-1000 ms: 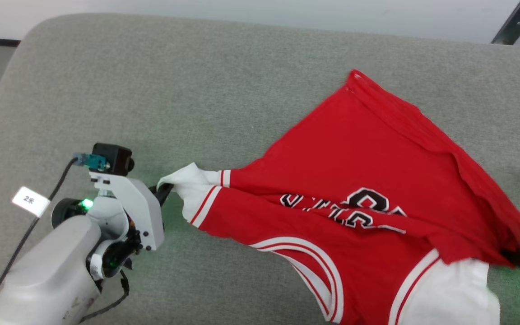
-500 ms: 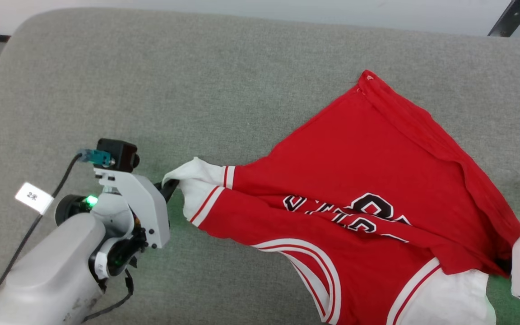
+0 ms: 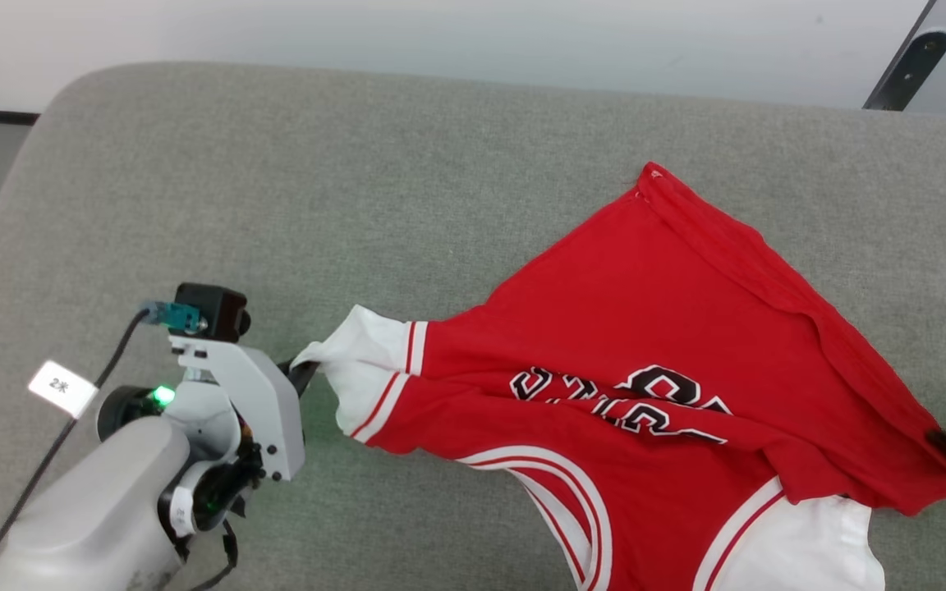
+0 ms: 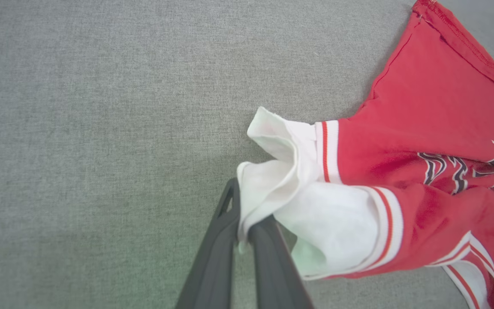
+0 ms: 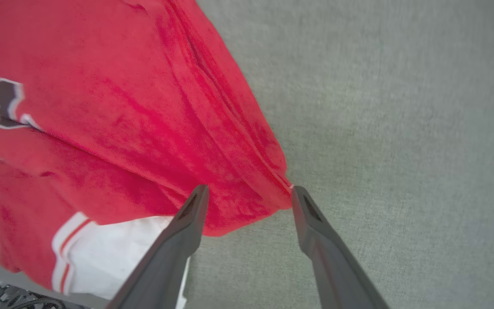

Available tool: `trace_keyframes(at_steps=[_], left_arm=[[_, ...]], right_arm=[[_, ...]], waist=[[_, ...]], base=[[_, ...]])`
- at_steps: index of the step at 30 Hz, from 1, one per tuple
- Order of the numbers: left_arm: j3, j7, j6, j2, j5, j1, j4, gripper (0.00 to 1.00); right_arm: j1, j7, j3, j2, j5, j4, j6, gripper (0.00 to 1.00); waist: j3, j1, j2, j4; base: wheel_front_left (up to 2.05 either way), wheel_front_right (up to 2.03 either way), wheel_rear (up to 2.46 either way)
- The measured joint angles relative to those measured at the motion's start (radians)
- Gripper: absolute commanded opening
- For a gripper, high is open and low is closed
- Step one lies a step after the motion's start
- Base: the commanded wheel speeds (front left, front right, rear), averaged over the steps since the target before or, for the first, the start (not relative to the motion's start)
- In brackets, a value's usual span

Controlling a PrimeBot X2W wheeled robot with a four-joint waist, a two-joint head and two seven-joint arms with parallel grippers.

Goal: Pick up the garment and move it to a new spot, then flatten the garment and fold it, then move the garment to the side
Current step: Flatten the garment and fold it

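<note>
1. On the grey cushion [image 3: 276, 164], the garment [image 3: 670, 328] is lying spread out and wrinkled, its red body reaching toward the far side and its black-and-white lettering [image 3: 629, 402] creasing across the chest.
2. At the robot's left, the left claw [image 4: 243, 223] is pinching the edge of one white sleeve [image 4: 281, 171], with its dark fingers closed tight on the cloth.
3. At the robot's right, the right claw [image 5: 249, 193] is standing with its fingers spread wide, gripping nothing. A red corner of the garment is lying between them, touching one fingertip.
4. Near the robot, the other white sleeve [image 3: 801, 550] is resting flat beside the striped trim.
</note>
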Motion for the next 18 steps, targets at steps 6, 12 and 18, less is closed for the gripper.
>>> trace_keyframes(at_steps=[6,12,18], left_arm=[[-0.001,-0.004,0.009,-0.003,0.0,0.008,-0.027,0.0],[-0.006,-0.005,0.004,-0.034,0.011,-0.031,-0.032,0.0],[-0.021,-0.009,-0.026,-0.097,0.026,-0.088,0.001,0.0]], right_arm=[[-0.033,-0.212,-0.006,0.007,0.028,-0.204,0.0,1.0],[-0.192,-0.573,0.112,-0.025,-0.062,-0.12,0.0,1.0],[-0.405,-0.717,0.247,-0.05,-0.095,0.185,0.0,1.0]], waist=[[-0.008,0.0,0.0,0.015],[0.018,-0.0001,-0.0001,0.051],[0.052,0.0,-0.0001,0.1]], base=[[0.0,0.0,0.0],[0.0,0.0,0.0],[0.0,0.0,0.0]])
